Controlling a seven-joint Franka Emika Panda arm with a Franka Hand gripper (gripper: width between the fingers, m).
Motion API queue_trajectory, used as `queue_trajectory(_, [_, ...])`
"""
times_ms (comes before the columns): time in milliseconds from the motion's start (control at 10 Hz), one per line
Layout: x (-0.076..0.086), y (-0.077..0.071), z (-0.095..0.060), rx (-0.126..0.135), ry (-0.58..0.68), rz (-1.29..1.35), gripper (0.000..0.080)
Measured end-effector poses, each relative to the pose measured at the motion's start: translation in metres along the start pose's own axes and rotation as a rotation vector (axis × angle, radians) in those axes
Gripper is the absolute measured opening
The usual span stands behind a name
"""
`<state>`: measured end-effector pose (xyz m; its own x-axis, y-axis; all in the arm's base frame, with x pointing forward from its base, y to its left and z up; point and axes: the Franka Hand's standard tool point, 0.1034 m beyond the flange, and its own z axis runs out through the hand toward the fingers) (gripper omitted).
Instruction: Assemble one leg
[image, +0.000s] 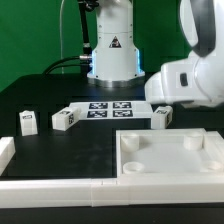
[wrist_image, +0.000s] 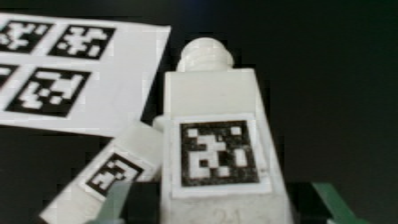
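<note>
Between the jaws of the pincer (wrist_image: 221, 206), the leg (wrist_image: 214, 120) is held above the desk (wrist_image: 338, 60) — fitting it into the tray part (image: 165, 168) apparently remains.

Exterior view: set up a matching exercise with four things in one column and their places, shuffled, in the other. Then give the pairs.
Things:
1. marker board
2. tray-like part
3. robot base
4. leftmost leg

Places:
A. upright at the back
B. in front, on the exterior view's right
C. far on the exterior view's left
D. lying flat in the middle

Pairs: 1-D, 2-B, 3-A, 4-C
</note>
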<state>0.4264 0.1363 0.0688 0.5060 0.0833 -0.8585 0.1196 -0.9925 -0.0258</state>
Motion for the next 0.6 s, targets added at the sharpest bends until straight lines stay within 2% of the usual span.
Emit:
queue_trajectory(200, [0.002,-0.001,-0.004,0.002,0.032,-0.002,0.0291])
queue_trajectory(300, [0.009,-0.002,-0.008,0.007,0.095,-0.001,0.0291])
queue_trajectory(600, [0.016,-0.005,-0.019,0.018,0.421,0.006,0.0291])
